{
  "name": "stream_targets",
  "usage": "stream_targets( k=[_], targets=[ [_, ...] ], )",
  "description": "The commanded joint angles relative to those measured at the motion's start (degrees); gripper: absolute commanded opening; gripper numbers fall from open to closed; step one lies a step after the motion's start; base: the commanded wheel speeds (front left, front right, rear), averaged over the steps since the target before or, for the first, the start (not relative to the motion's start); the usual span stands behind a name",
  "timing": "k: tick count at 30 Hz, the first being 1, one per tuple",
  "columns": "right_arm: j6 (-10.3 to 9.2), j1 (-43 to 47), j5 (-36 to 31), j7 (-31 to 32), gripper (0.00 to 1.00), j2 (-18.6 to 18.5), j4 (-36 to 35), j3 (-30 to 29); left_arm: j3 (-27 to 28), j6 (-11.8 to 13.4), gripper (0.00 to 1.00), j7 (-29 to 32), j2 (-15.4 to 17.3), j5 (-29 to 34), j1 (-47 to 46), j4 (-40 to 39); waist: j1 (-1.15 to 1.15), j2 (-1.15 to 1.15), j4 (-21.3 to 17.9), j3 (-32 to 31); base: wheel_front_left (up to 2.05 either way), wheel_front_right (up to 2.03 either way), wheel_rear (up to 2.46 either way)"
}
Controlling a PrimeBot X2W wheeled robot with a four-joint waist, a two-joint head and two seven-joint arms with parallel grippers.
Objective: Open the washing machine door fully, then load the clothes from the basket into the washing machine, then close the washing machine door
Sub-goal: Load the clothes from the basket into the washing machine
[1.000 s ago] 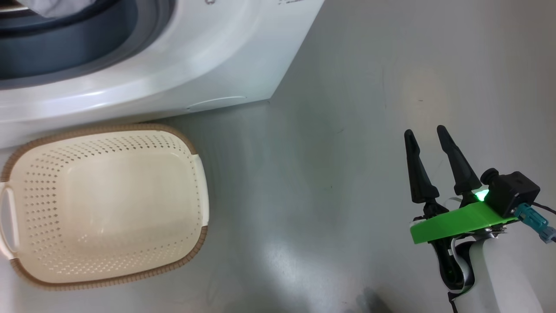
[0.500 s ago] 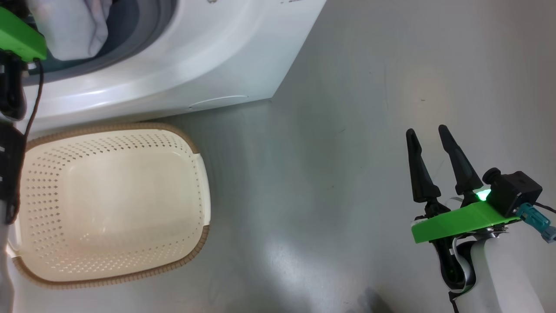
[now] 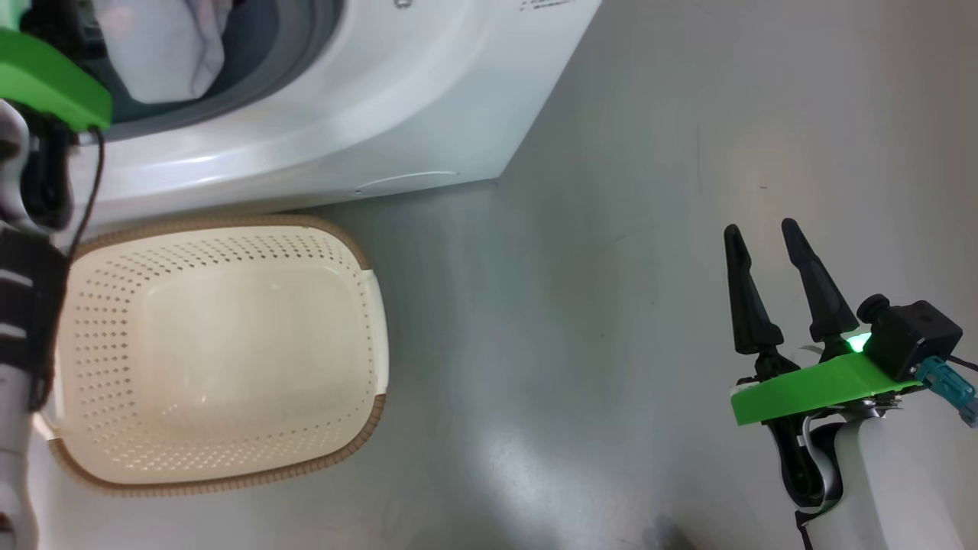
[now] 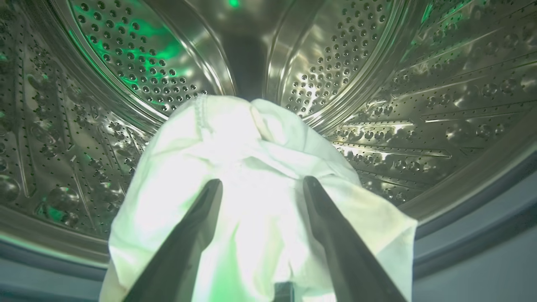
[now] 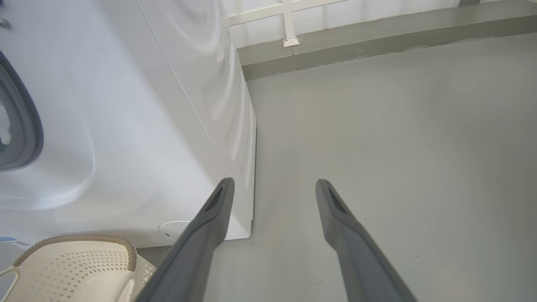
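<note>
Head view gave me smooth grey floor (image 3: pixel 626 367), glossy, with a pale patch of glare low down. On the right wrist view I had a raised grey kerb (image 5: pixel 377 46) along the far edge, and a white barred frame (image 5: pixel 289 25) stood on it.

The washing machine (image 3: pixel 321 145) has a glossy white shell, smooth enough to carry highlights, and a matt grey rubber gasket (image 3: pixel 302 46) round its mouth. Its drum (image 4: pixel 419 96) is bright polished steel, perforated and embossed. The garment (image 4: pixel 251 176) is soft white cloth with a stitched seam. The basket (image 3: pixel 99 328) is satin cream plastic, its rim (image 3: pixel 229 222) brown and woven-looking. The floor (image 3: pixel 611 267) is smooth grey with a dull sheen. The right gripper (image 3: pixel 760 228) has matt dark plastic fingers (image 3: pixel 749 305) on a green plastic mount (image 3: pixel 817 386).
</note>
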Motion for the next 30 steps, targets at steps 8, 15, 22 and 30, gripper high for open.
stream_targets(
  k=[8, 15, 22, 30],
  targets=[
    [0.09, 0.68, -1.46, -0.68, 1.00, 0.01, -0.88, 0.68, 2.61, -0.14, 1.00, -0.30, 1.73, 0.80, 5.67, -4.86, 0.00, 0.00, 1.75, -2.26, 0.00, 0.00, 0.00],
    [0.09, 1.94, -3.05, -0.68, 1.00, 0.01, -0.29, 0.15, 5.79, -0.14, 1.00, -0.30, -0.01, 4.54, 13.13, -8.29, 0.00, 0.00, 3.13, -5.81, 0.00, 0.00, 0.00],
    [0.09, 4.04, -3.89, -0.68, 1.00, -0.78, 0.54, -0.27, 8.81, -0.14, 1.00, -0.30, -1.81, 6.69, 21.43, -11.53, 0.00, 0.00, 4.71, -10.05, 0.00, 0.00, 0.00],
    [0.09, 7.45, -3.63, -0.68, 1.00, -2.34, 1.28, -0.65, 12.34, -0.14, 1.00, -0.30, -3.90, 10.32, 31.80, -15.27, 0.00, 0.00, 6.34, -15.46, 0.00, 0.00, 0.00]
  ],
)
